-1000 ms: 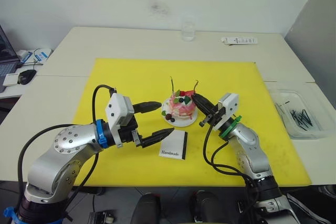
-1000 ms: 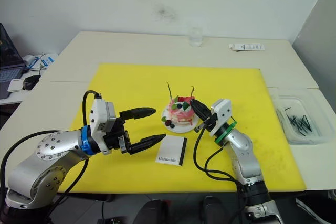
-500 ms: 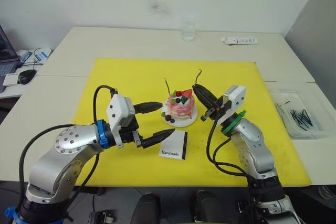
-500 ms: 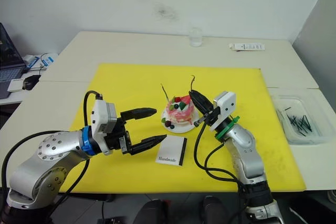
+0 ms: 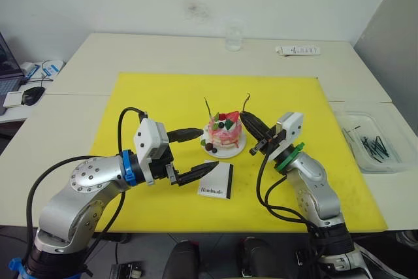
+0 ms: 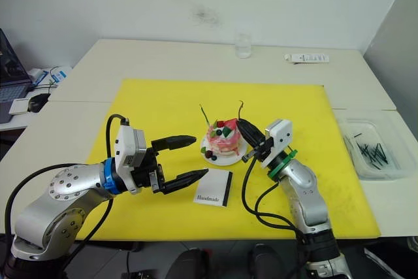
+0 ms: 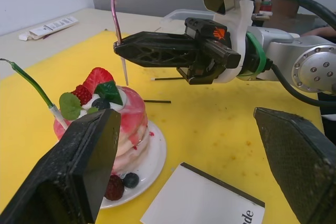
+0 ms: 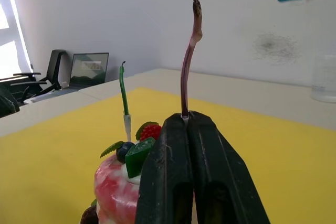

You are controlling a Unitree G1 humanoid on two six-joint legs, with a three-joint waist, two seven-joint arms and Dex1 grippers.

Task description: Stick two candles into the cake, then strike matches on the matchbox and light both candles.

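The only word I can read is "Handmade", printed in black on the white matchbox [image 5: 216, 180] lying on the yellow mat [image 5: 157, 99]. The white strip [image 5: 297, 50] far back on the counter [image 5: 163, 50] carries print too small for me to make out.

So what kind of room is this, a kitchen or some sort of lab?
Most likely an office or lab used for testing, not a kitchen: plain white tables pushed together, a laptop and office chair at the side, and a yellow mat laid out as a work area.

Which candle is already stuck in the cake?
The green candle stands in the cake; the purple candle is pinched in the right gripper.
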